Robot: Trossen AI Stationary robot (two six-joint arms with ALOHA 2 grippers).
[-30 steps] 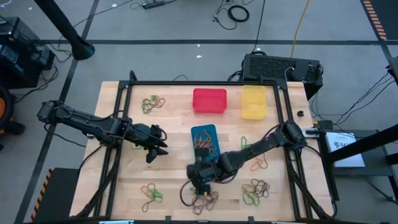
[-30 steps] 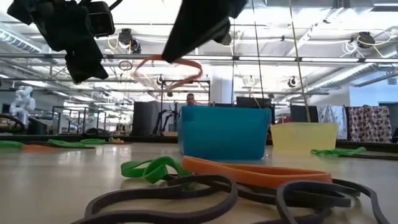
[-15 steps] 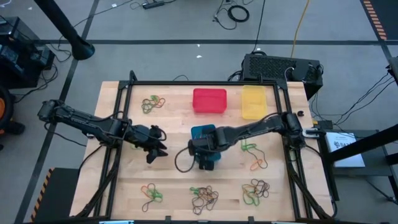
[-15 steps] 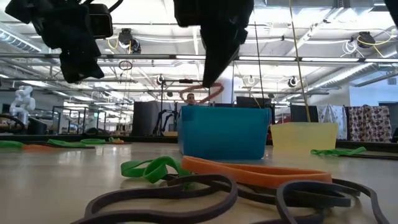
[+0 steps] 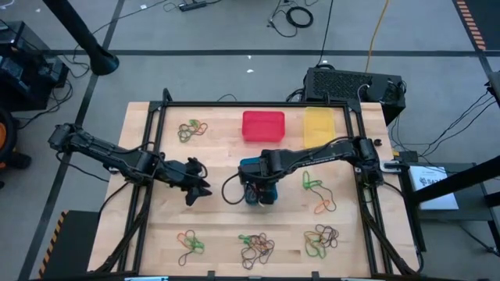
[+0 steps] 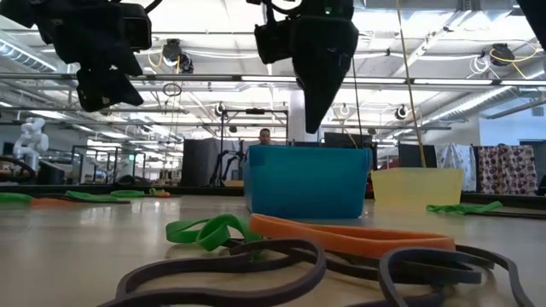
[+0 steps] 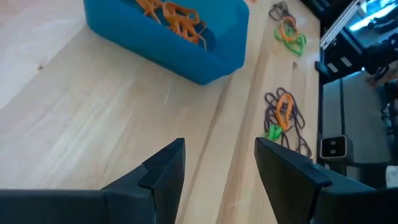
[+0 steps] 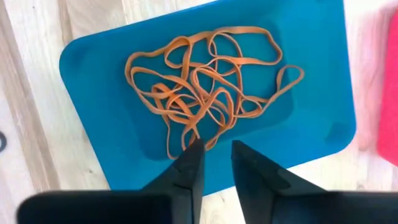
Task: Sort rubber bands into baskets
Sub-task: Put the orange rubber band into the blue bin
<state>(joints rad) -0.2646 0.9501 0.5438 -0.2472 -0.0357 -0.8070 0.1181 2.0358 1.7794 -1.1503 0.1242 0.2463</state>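
Observation:
The blue basket [image 5: 255, 165] stands mid-table and holds a tangle of orange rubber bands [image 8: 205, 87]. The red basket [image 5: 263, 126] and the yellow basket [image 5: 319, 127] stand at the far side. My right gripper [image 5: 258, 192] hovers over the blue basket's near end, its fingers [image 8: 189, 165] pointing down with a narrow gap between them and nothing in it. My left gripper [image 5: 195, 187] is open and empty above the bare table, left of the blue basket [image 7: 168, 37]. Mixed piles of bands lie near the front edge [image 5: 256, 248].
More piles of rubber bands lie at the far left [image 5: 191, 129], near left [image 5: 187, 243], near right [image 5: 320, 238] and right of the blue basket [image 5: 312, 184]. A black frame [image 5: 234, 104] borders the table. Bare wood lies between my left gripper and the blue basket.
My right gripper has gone from the near middle pile up and toward the far edge, carrying an orange band, and now stands over the blue basket. The band that hung below it half a second ago no longer hangs there.

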